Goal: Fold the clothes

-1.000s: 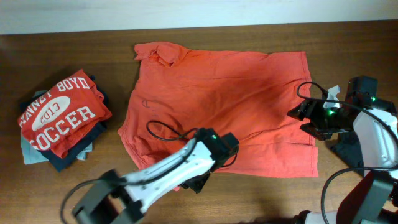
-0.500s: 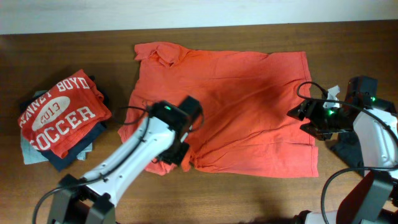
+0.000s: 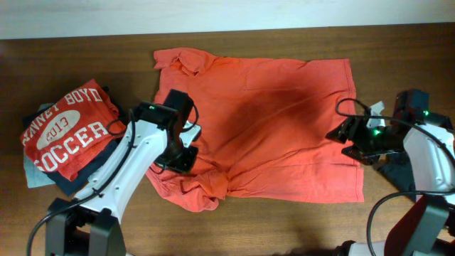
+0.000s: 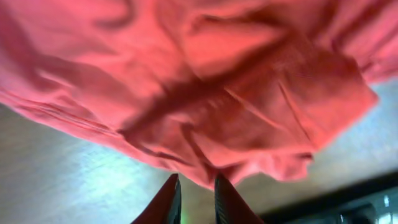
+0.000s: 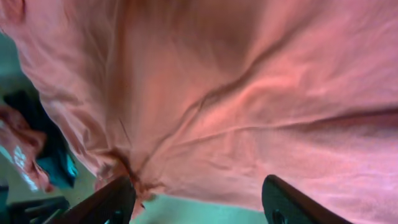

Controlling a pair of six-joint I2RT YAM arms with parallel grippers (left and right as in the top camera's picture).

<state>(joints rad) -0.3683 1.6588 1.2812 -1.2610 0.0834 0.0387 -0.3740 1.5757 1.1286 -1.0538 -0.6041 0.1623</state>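
Orange-red fabric covers the middle of the dark wooden table, where a short-sleeved shirt lies spread out, its collar at the far left corner. Most of the garment lies flat. The near left corner is bunched into a rumpled heap.

The left gripper points down at the shirt's left edge, just above that heap. In the wrist view its jaws are parted by only a narrow slit. No cloth sits between them, and the crumpled fabric lies just beyond the tips.

The right gripper hovers at the shirt's right edge, roughly halfway down that side. Its jaws are spread wide over the cloth and grip nothing.

At the table's left end, apart from the shirt, is a small pile of other clothes. A red tee with white "SOCCER" lettering is on top. A dark piece and a pale grey-blue piece show beneath it.
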